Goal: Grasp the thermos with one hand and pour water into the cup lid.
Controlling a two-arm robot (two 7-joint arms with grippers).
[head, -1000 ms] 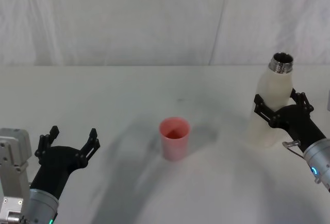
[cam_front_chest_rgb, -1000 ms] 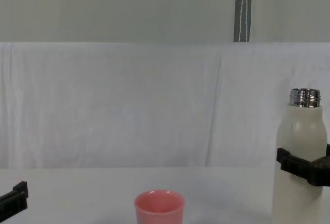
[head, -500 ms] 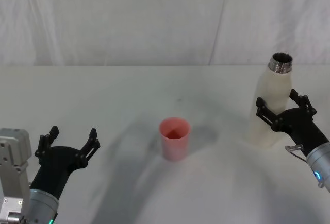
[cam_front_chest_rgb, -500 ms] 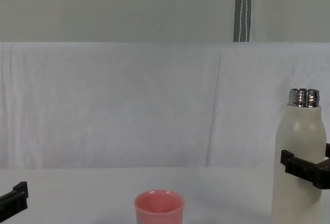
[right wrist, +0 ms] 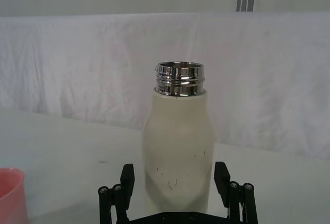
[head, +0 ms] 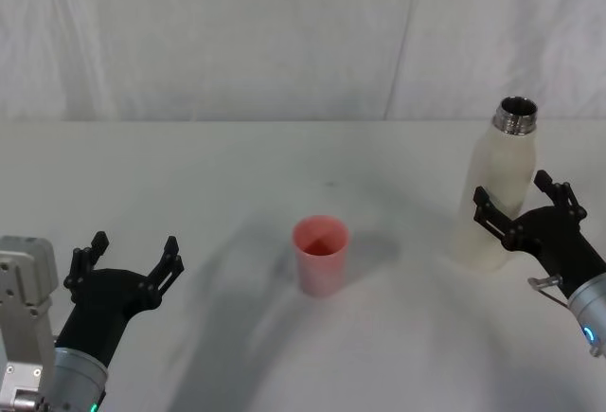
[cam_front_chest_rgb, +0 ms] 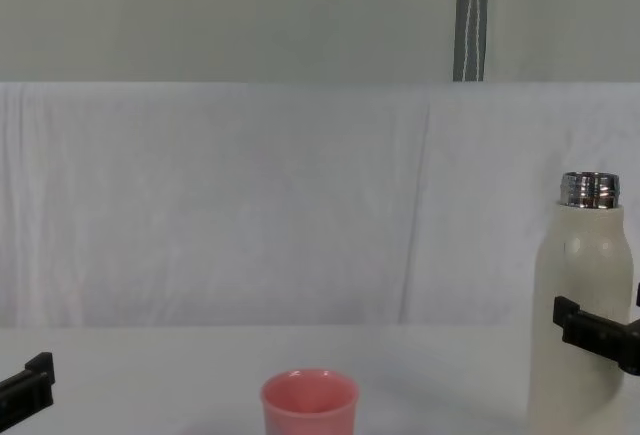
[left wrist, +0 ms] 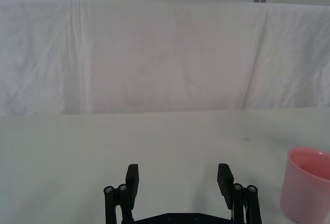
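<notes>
Thermos (head: 497, 194): upright on the table at 3 o'clock from the cup, cap off, steel neck open to the top; untouched by any finger.
Left gripper (head: 130, 255): parked at 8 o'clock of the table, well apart from the cup; jaws spread wide, holding nothing.
Cup (head: 321, 255): pink, upright near table centre, mouth up; looks dry inside, as far as can be told.
Right gripper (head: 519, 206): at the thermos, mid-body, on its near side; jaws spread wider than the bottle, one finger on each flank, clasping nothing.
Table (head: 237, 166): white cloth, cloth backdrop at 12 o'clock.
Step in hand: backing the open right gripper away from the thermos; no pouring begun.
Next move: likely draw the open right jaws further back, leaving the thermos standing.
</notes>
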